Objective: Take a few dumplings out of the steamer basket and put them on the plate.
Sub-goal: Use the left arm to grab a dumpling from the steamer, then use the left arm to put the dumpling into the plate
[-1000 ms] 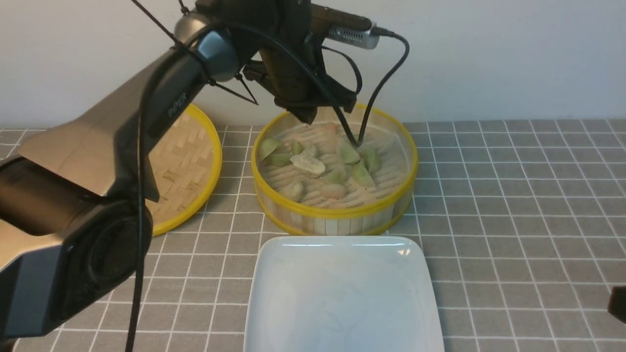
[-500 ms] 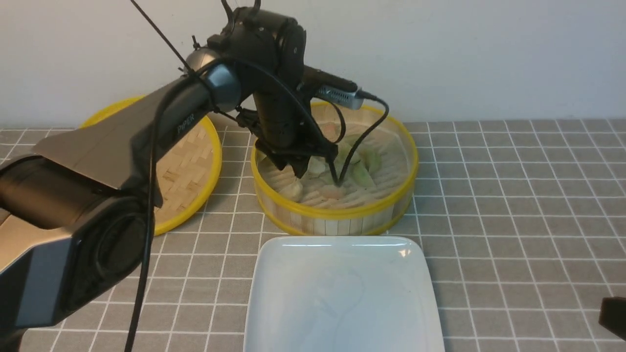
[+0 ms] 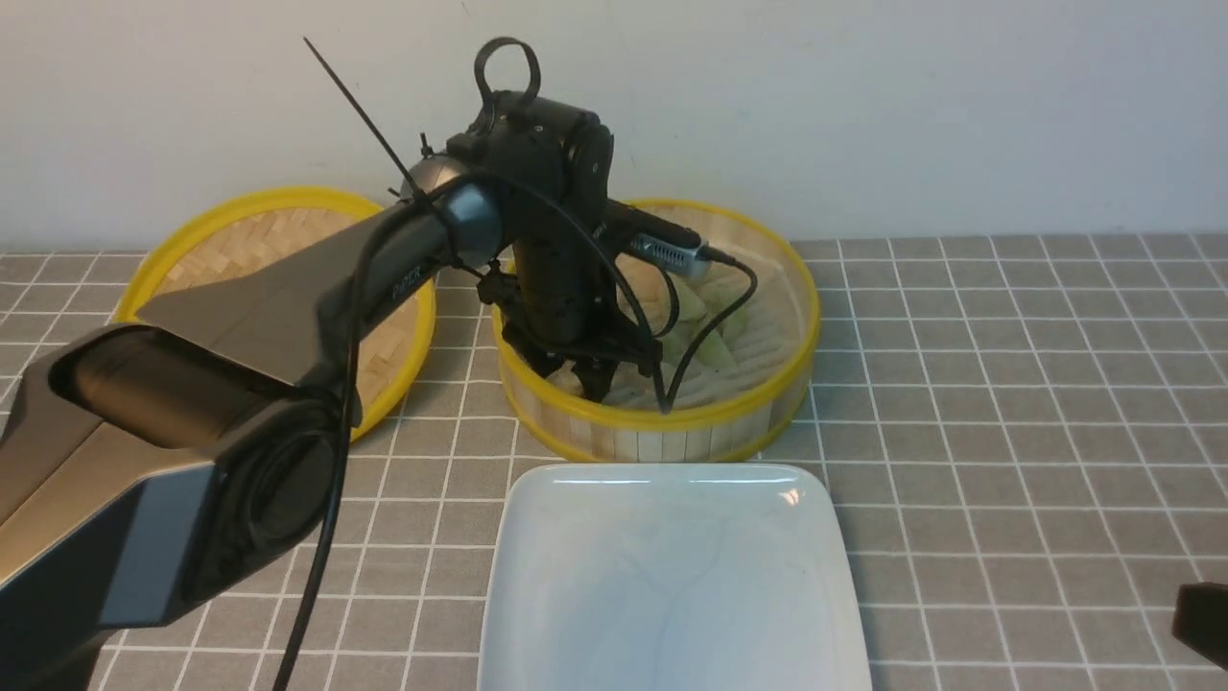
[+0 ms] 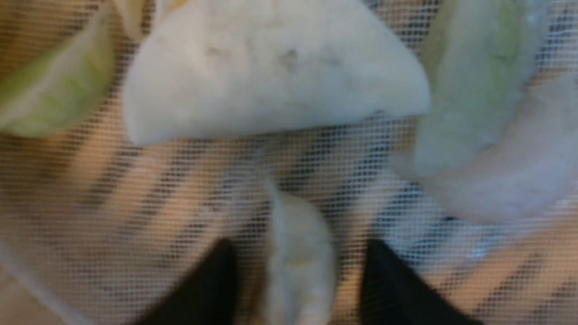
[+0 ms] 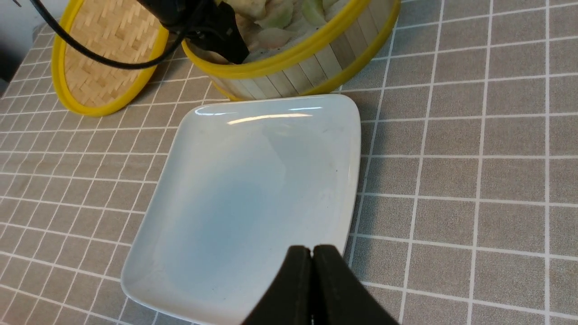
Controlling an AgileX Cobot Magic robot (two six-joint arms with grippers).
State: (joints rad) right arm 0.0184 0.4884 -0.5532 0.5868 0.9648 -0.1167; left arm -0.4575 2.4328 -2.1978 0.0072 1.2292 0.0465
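Matte-black left arm (image 3: 561, 240) with white "PiPER" lettering, silvery rounded joint (image 3: 470, 216), looping black cables (image 3: 347, 413).

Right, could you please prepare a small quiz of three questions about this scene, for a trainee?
1. True or false: the white plate already carries a dumpling.
2. Which hand is open, with a dumpling between its fingers: left or right?
3. Fill in: the lid lies on the robot's ____ side of the steamer basket.

Key: 1. False. 2. The left hand. 3. Left.
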